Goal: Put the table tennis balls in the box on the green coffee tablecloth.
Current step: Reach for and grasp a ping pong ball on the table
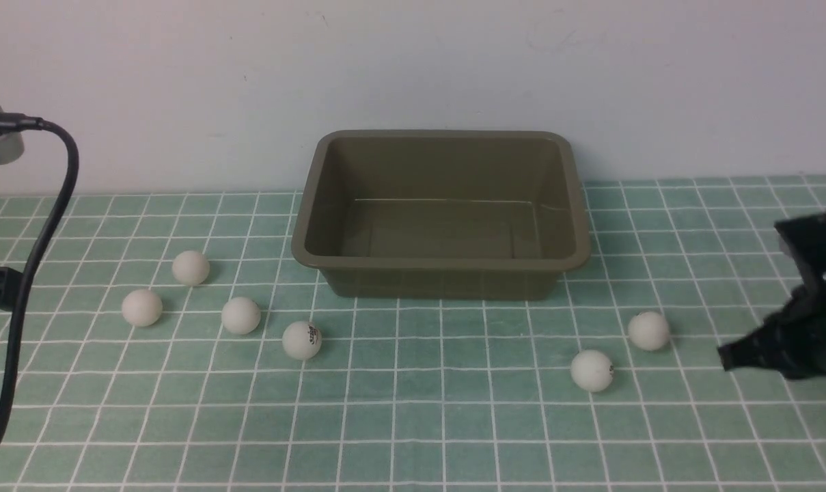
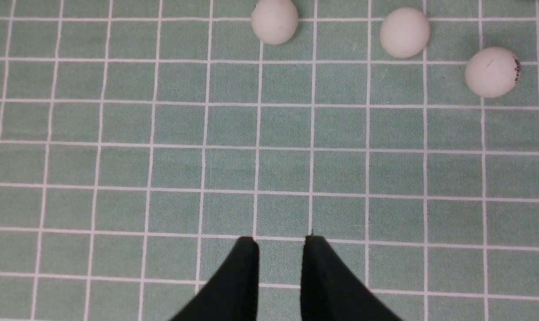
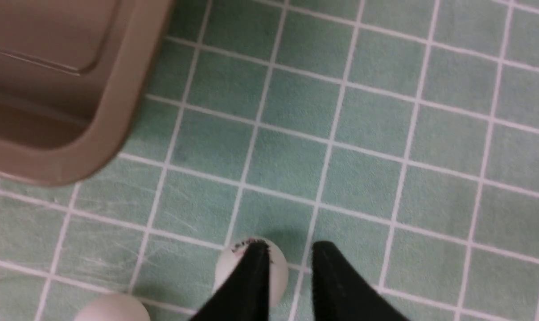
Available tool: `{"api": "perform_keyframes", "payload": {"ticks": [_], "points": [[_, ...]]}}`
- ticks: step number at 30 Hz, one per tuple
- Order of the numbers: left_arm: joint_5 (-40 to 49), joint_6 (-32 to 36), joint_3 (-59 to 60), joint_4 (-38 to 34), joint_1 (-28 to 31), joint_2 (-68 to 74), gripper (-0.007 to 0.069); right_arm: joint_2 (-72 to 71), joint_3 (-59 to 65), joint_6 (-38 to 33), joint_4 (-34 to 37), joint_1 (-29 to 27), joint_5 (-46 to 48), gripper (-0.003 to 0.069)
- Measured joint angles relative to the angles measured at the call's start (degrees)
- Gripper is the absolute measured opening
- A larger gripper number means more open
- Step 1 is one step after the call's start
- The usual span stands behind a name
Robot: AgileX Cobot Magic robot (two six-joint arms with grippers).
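Six balls (image 1: pixel 302 339) lie outside the box (image 1: pixel 440 263); left gripper (image 2: pixel 280 240) and right gripper (image 3: pixel 289 250) slightly parted, empty. Next: right straddles nearest ball (image 3: pixel 278 274).

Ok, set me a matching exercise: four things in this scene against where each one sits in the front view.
Things:
1. box
2. logo ball
3. right gripper
4. black cable

Places:
A. far left edge
B. centre, at the back
C. far right edge, low
D. just front-left of the box

Pairs: 1-B; 2-D; 3-C; 4-A
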Motion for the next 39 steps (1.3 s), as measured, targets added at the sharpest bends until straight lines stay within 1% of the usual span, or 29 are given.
{"api": "perform_keyframes", "payload": {"ticks": [2, 4, 6, 8, 11, 17, 34, 39], "points": [[0.0, 0.0, 0.0, -0.4, 0.0, 0.0, 0.0125, 0.9, -0.8, -0.6, 1.1, 0.0, 0.0, 0.0232], [0.0, 0.9, 0.0, -0.8, 0.0, 0.0, 0.0125, 2.1, -1.2, -0.6, 1.1, 0.0, 0.1, 0.0332], [0.0, 1.4, 0.0, -1.1, 0.0, 0.0, 0.0125, 3.4, -1.3, -0.6, 1.1, 0.0, 0.7, 0.0412], [0.0, 1.4, 0.0, -1.1, 0.0, 0.0, 0.0125, 4.9, -1.3, -0.6, 1.1, 0.0, 0.9, 0.0465], [0.1, 1.4, 0.0, -1.1, 0.0, 0.0, 0.0125, 7.0, -1.3, -0.6, 1.8, 0.0, 0.8, 0.0505], [0.5, 1.4, 0.0, -1.1, 0.0, 0.0, 0.0125, 10.0, -1.3, -0.6, 3.8, 0.0, 0.2, 0.0512], [1.3, 1.6, 0.0, -1.1, 0.0, 0.0, 0.0125, 16.0, -1.4, -0.6, 4.1, 0.0, -0.3, 0.0512], [1.3, 1.6, 0.0, -1.2, 0.0, 0.0, 0.0125, 16.8, -1.5, -0.6, 4.3, 0.0, -0.3, 0.0491]]}}
